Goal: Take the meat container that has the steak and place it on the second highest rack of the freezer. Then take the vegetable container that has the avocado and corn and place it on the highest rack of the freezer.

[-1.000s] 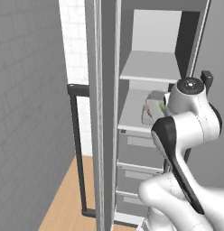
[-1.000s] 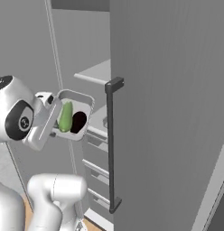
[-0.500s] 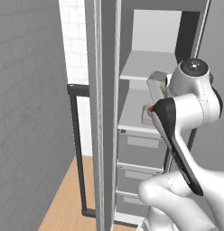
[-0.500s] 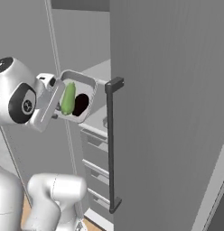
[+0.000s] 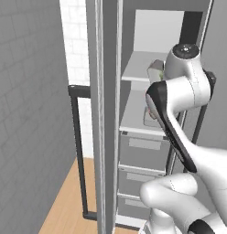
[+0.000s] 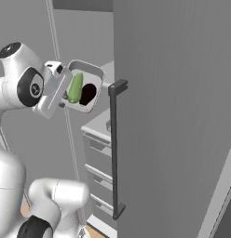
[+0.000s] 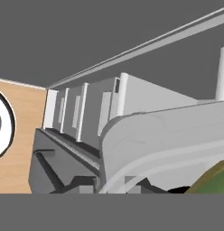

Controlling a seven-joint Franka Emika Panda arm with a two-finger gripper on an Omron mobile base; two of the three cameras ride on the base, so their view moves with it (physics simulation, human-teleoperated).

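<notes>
Raised since a second ago, the gripper (image 6: 61, 88) stays clamped nearly shut on the vegetable container (image 6: 82, 86), carried tipped, level with the highest rack (image 5: 143, 66) of the freezer (image 6: 173, 116). Level the tray, then slide it far onto that shelf.

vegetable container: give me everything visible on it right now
The vegetable container is a shallow grey rectangular tray with rounded corners and a raised rim, plastic-looking. It is tipped steeply, its open face turned toward the right base camera, up in the air in front of the freezer shelves. Inside lie a long bright green piece and the avocado, a dark rounded lump. The end effector is shut on its near rim. In the hand view its pale rim curves close by.
</notes>
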